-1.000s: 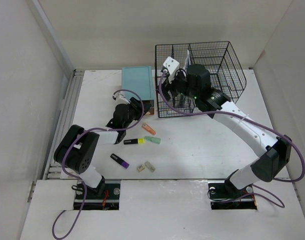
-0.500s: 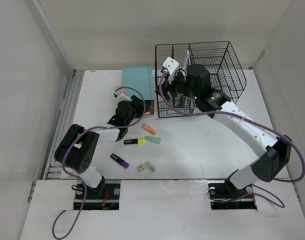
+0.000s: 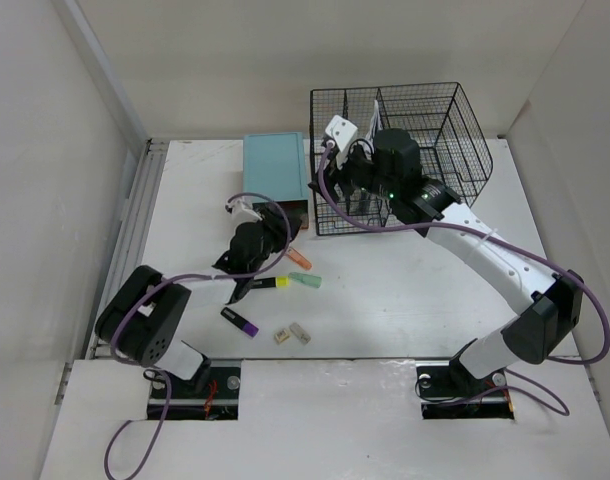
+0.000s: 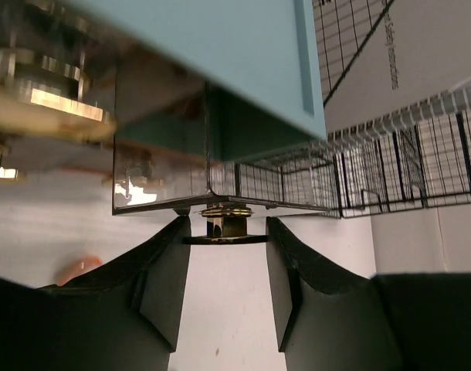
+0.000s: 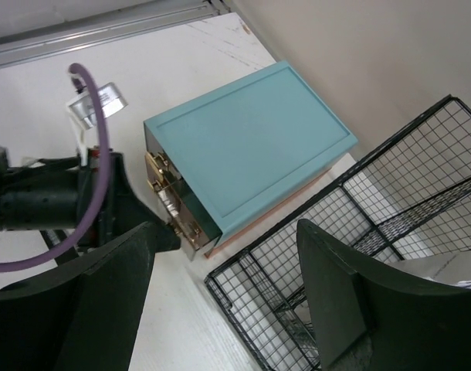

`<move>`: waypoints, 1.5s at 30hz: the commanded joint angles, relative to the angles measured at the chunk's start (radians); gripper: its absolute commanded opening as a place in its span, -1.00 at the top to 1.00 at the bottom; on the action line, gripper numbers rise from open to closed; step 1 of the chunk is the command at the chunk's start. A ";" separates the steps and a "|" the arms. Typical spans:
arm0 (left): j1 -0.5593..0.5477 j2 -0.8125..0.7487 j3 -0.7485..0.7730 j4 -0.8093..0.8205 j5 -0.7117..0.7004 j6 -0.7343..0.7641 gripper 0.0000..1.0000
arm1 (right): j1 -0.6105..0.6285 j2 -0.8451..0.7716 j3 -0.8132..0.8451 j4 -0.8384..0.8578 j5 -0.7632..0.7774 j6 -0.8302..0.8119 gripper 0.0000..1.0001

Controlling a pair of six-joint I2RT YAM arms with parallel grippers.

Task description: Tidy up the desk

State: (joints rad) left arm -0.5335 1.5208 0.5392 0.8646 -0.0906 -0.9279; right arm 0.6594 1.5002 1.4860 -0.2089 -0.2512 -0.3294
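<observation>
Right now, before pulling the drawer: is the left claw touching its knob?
Cannot tell. Left wrist view: left claw straddles the knob, edges too close to separate.

1. The desk [image 3: 405, 300] is showing plain white, with a grey rail [image 3: 135, 250] along its left edge.
2. The drawer box [image 5: 243, 147] is showing a teal top, and its mirrored front is carrying a brass knob [image 4: 225, 224].
3. The wire rack [image 3: 455, 120] is showing a black grid pattern.
4. Toward the worktop's middle, four markers are lying: an orange marker [image 3: 298, 258], a mint-green marker [image 3: 306, 280], a black-and-yellow marker [image 3: 270, 283] and a black-and-purple marker [image 3: 239, 320].
5. A purple cable [image 5: 104, 154] is looping across the white.
</observation>
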 commanded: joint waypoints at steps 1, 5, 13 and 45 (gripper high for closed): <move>-0.045 -0.080 -0.102 -0.030 -0.043 -0.005 0.65 | -0.007 -0.021 -0.006 0.040 -0.031 0.021 -0.56; -0.071 -0.139 -0.168 -0.030 -0.055 -0.026 0.65 | -0.007 -0.021 -0.006 0.040 -0.040 0.021 -0.56; -0.080 -0.191 -0.177 -0.068 -0.064 0.004 -0.73 | -0.007 -0.021 -0.015 0.031 -0.080 -0.020 -0.59; -0.220 -1.490 0.002 -1.164 -0.571 -0.006 0.07 | 0.353 0.406 0.060 -0.267 -0.079 -0.398 0.18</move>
State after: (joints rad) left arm -0.7464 0.0479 0.5152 -0.2584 -0.6369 -0.9215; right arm 1.0023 1.8648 1.4528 -0.5556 -0.4770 -0.8249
